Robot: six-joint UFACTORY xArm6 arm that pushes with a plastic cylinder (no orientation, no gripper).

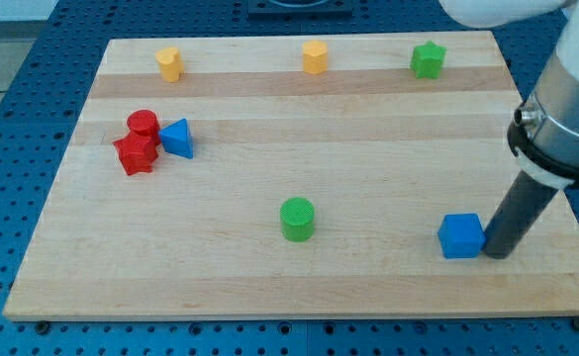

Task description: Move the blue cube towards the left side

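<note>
Blue cube (461, 236) low on the view's right of the wooden board (368, 168), near the bottom edge, flat on its face. My tip (494, 254) right against the cube's right side, touching or just short of it; too close to tell which. No jaws or fingers on this arm, only the straight dark rod (519, 216) slanting up to the view's right into the grey and white arm body (566, 109), so nothing gripped.

Green cylinder (297, 219) well to the cube's left, at about the same height on the board, standing upright and alone. Farther left and higher, a tight cluster: blue triangular block (177, 137) on the cluster's right, touching or just beside a red cylinder (143, 124), with a red star-like block (136, 153) pressed in below that cylinder.

Along the view's top edge, three blocks well apart: a yellow block (169, 63) at the left, shape unclear, a yellow hexagonal block (315, 56) in the middle, a green star-shaped block (428, 59) at the right.

Blue perforated table surface (32, 89) around the board on all sides.
</note>
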